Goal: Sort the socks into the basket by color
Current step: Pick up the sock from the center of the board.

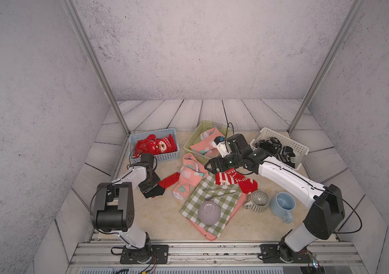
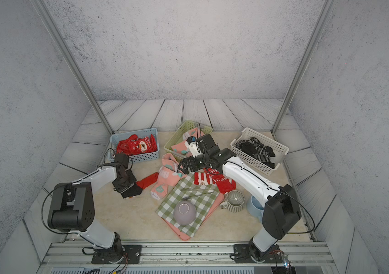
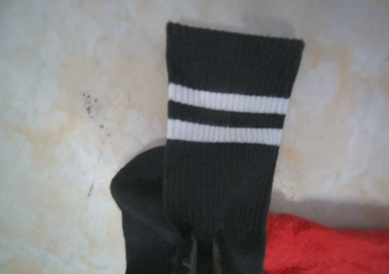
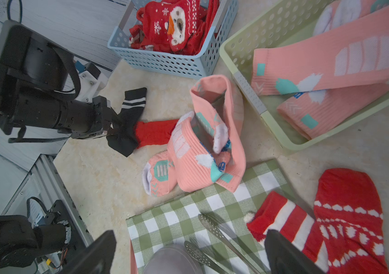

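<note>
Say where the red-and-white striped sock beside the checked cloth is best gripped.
Probably pinch the red-and-white striped sock across its striped band, straight down from above. It lies flat on the table, so only a top pinch gathers fabric. Stay mid-band: metal tongs lie close on one side, another red sock on the other.

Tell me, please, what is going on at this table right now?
Two robot arms are sorting socks by colour. The left gripper is shut on a black sock with white stripes, low over the table beside a red sock. The right gripper hangs open above a striped red sock near the checked cloth. The blue basket holds red socks, the green basket pink ones, the white basket black ones. Loose pink socks lie unsorted.
</note>
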Controlling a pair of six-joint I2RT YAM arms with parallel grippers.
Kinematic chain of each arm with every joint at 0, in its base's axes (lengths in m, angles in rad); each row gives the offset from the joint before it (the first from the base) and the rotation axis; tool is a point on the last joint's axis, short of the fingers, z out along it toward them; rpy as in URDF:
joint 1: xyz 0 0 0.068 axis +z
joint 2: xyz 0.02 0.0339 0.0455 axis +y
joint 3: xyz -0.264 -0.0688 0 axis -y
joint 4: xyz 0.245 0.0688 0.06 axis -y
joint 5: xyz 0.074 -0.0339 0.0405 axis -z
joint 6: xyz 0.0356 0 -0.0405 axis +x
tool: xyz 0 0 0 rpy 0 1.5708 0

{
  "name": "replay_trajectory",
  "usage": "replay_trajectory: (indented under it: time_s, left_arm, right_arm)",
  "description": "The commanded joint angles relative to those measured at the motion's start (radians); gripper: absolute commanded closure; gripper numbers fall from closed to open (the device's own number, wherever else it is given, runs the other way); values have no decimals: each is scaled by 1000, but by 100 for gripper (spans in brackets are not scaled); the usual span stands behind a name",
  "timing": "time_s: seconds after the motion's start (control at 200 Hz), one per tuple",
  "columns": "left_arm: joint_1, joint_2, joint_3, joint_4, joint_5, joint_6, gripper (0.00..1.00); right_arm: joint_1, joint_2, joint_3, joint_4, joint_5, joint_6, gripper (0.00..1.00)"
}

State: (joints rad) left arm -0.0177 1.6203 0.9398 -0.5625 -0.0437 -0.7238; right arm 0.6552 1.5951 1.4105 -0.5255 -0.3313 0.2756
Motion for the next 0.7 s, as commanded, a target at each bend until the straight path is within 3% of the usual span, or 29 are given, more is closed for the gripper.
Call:
replay_trajectory:
  time_s: [0.0, 0.17, 0.405, 0.51, 0.696]
  left_arm:
    - [1, -45, -3, -4, 7, 3, 94]
    - [-3, -179, -14, -63, 10, 10, 100]
    - [-4, -367, -43, -74, 88, 40, 100]
    - [-14, -449, -39, -54, 182, 81, 100]
    - [-78, -518, 26, -72, 252, 100, 100]
  right_arm:
    - [-3, 7, 3, -5, -20, -8, 1]
    - [-2, 15, 2, 3, -44, 0, 1]
    - [-1, 19, -11, 29, -96, 19, 1]
    - [1, 18, -27, 66, -158, 34, 1]
    - [22, 5, -47, 158, -300, 75, 1]
